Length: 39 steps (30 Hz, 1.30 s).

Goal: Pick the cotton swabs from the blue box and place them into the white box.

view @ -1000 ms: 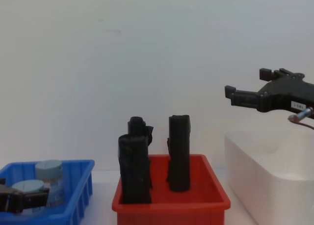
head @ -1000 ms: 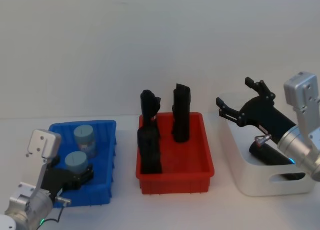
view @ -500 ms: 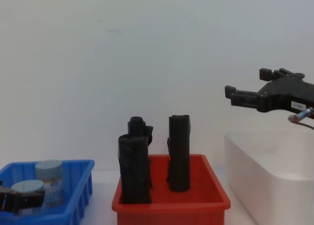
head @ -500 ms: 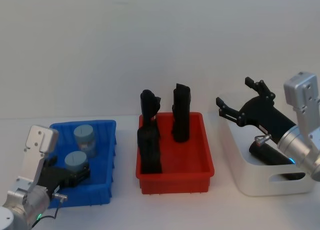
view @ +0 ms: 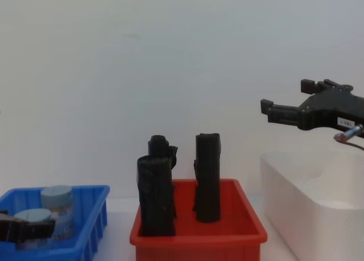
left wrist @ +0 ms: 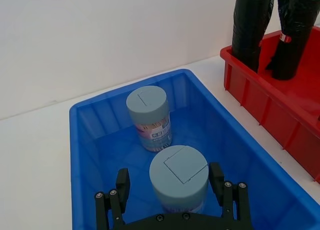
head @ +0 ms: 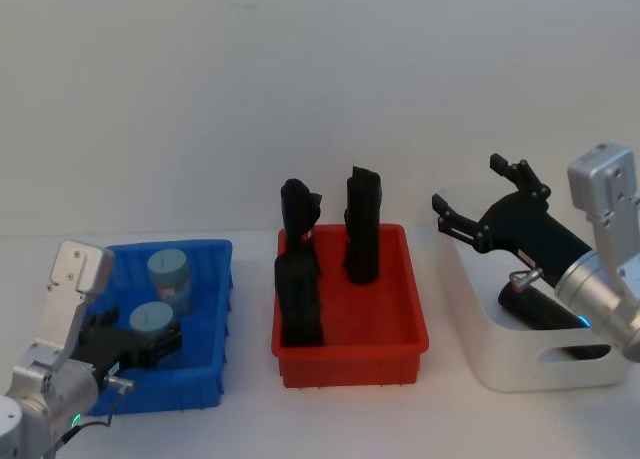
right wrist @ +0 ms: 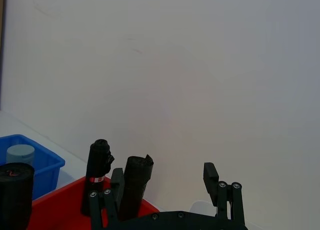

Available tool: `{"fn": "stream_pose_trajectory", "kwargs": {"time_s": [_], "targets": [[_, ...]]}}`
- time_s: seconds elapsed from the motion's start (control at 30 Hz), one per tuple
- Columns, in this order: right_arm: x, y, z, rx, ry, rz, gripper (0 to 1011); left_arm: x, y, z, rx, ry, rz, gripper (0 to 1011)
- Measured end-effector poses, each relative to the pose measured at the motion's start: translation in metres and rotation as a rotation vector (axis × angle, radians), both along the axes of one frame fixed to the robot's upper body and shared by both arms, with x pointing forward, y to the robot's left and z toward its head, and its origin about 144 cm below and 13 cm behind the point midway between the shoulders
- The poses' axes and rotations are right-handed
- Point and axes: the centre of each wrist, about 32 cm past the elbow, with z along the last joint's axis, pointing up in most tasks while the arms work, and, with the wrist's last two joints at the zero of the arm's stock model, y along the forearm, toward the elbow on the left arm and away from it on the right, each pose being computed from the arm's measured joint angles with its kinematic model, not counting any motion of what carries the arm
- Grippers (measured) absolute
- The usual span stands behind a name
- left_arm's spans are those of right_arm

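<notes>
Backdrop: plain pale wall (head: 320, 79) rising behind a white table (head: 350, 419).
Near tub (left wrist: 178, 182): small round tub of cotton swabs, standing upright with its long axis vertical and its flat grey-blue lid facing up. It sits in the blue box (left wrist: 92, 140), at the end nearer the robot.
Far tub (left wrist: 149, 117): also upright with the lid up, and its printed label band faces the left wrist camera. It stands close behind the near tub in the same box; I cannot tell whether the two touch.
Left gripper (left wrist: 169, 179): low inside the blue box, jaws apart, one black finger on each side of the near tub. A strip of blue floor shows between one finger and the tub, so the tub is not clamped.
Right gripper (head: 465, 181): raised over the white box (head: 500, 359), fingers spread wide.
Surface: smooth white tabletop carrying three containers in a row, from the robot's left to right: blue box, red bin (head: 350, 364), white box.
Red bin: in the middle, holding three black rolls (head: 361, 229), all standing on end.
White box: the tallest container, with a handle slot in its near wall. A dark cylinder (head: 535, 309) lies on its side inside, below the right gripper.
</notes>
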Motion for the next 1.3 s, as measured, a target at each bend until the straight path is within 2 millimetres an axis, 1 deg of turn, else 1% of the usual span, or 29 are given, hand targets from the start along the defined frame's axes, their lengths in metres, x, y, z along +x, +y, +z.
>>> {"fn": "stream_pose_trajectory", "kwargs": {"time_s": [0.37, 1.07, 1.2, 1.3], "targets": [[0.000, 0.000, 0.000, 0.000, 0.000, 0.000, 1001, 0.008, 0.004, 0.000, -0.016, 0.021, -0.018, 1004], [0.000, 0.000, 0.000, 0.000, 0.000, 0.000, 1001, 0.014, 0.008, -0.002, -0.014, 0.048, -0.036, 1004], [0.000, 0.000, 0.000, 0.000, 0.000, 0.000, 1001, 0.014, 0.008, -0.002, -0.014, 0.050, -0.038, 944], [0.000, 0.000, 0.000, 0.000, 0.000, 0.000, 1001, 0.015, 0.009, -0.002, -0.014, 0.051, -0.040, 865]]}}
